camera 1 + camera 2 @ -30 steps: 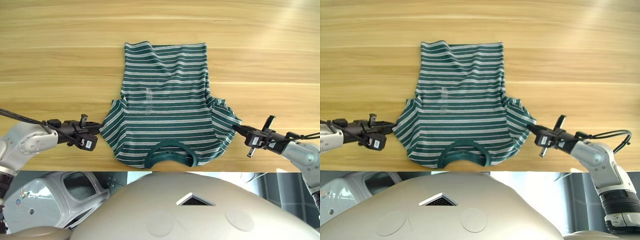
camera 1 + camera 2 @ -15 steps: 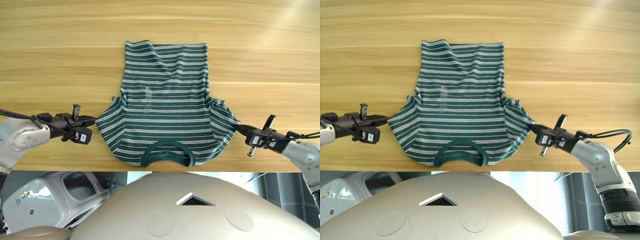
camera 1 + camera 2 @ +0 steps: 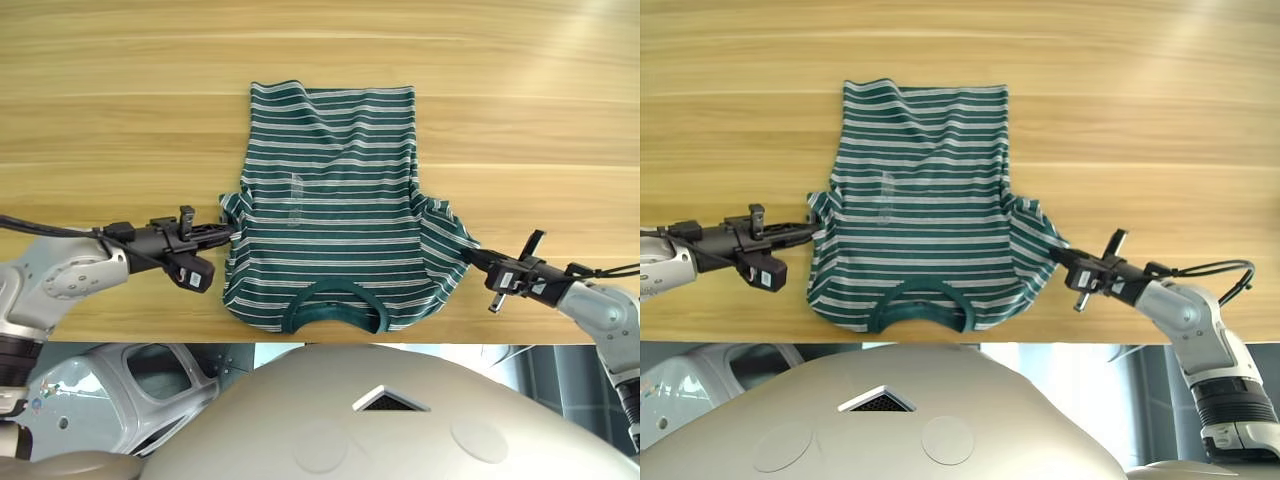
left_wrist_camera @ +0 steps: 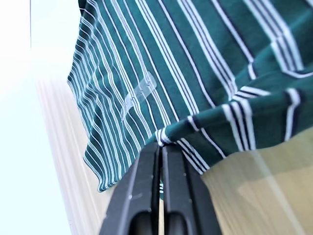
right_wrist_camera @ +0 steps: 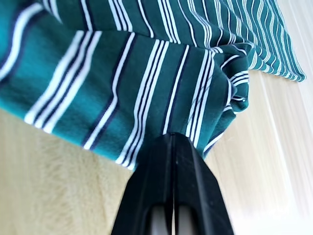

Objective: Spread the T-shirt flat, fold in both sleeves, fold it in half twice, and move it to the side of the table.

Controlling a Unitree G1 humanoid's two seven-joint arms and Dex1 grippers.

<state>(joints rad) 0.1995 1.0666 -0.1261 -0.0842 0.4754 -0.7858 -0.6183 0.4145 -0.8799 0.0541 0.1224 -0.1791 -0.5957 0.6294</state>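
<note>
A green T-shirt with white stripes (image 3: 335, 220) lies on the wooden table (image 3: 120, 120), collar toward the near edge, hem toward the far side. My left gripper (image 3: 228, 231) is shut on the left sleeve (image 4: 244, 117), which is lifted and drawn in over the shirt's left side. My right gripper (image 3: 468, 256) is shut on the edge of the right sleeve (image 5: 146, 93), which still sticks out to the right. A small clear tag (image 3: 297, 190) shows on the chest.
Bare wooden tabletop surrounds the shirt on the left, right and far side. The table's near edge (image 3: 120, 340) runs just below the collar and both grippers.
My left gripper has carried the left sleeve to the right, inward onto the shirt body. The right gripper has shifted slightly inward with its sleeve.
</note>
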